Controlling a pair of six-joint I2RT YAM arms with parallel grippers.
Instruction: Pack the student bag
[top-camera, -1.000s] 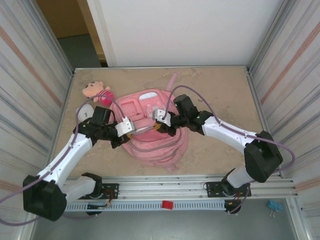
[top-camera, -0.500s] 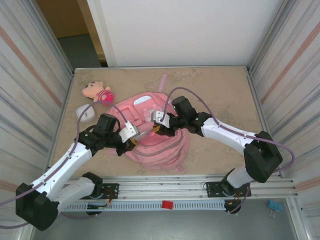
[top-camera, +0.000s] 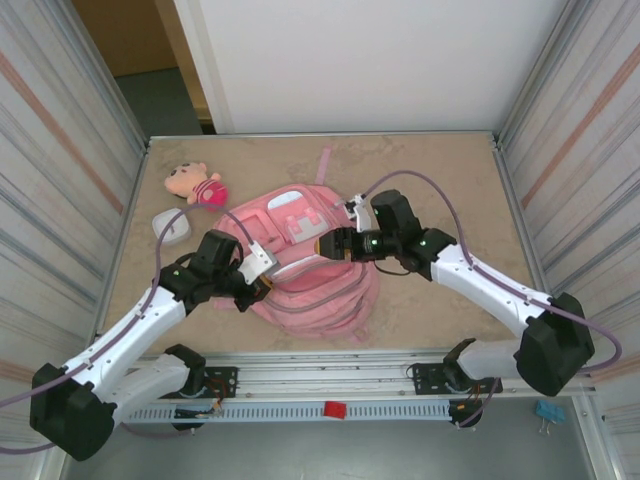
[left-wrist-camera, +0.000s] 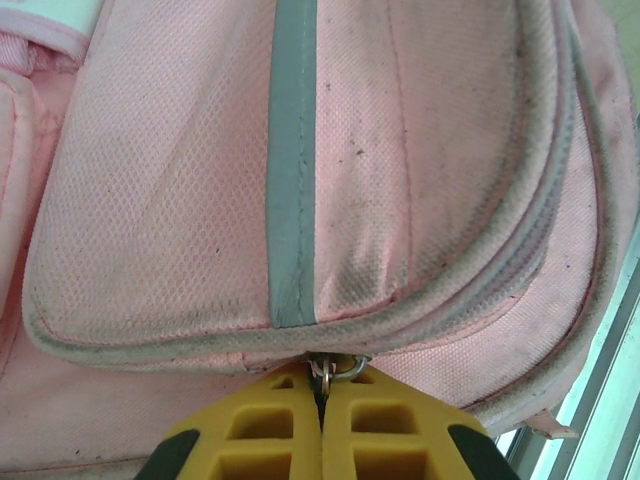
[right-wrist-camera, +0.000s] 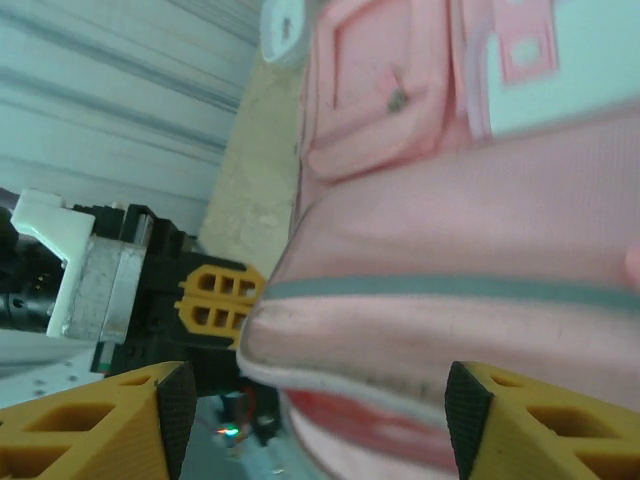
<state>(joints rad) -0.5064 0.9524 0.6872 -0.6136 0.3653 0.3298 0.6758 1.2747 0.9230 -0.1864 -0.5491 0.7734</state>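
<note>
Pink student bag (top-camera: 318, 296) gripped by left hand (left-wrist-camera: 322, 402)

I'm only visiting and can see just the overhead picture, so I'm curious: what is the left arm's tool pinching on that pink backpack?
Observer: Its wrist camera shows the left tool shut on a small metal zipper pull at a seam of the backpack.
Visitor: Is the right tool gripping too?
Observer: No. Its wrist camera shows the right tool open, yellow fingers wide apart, facing the backpack's edge.
Visitor: Any trim near that zipper?
Observer: A grey stripe runs down the pink panel and ends close to the pull.
</note>
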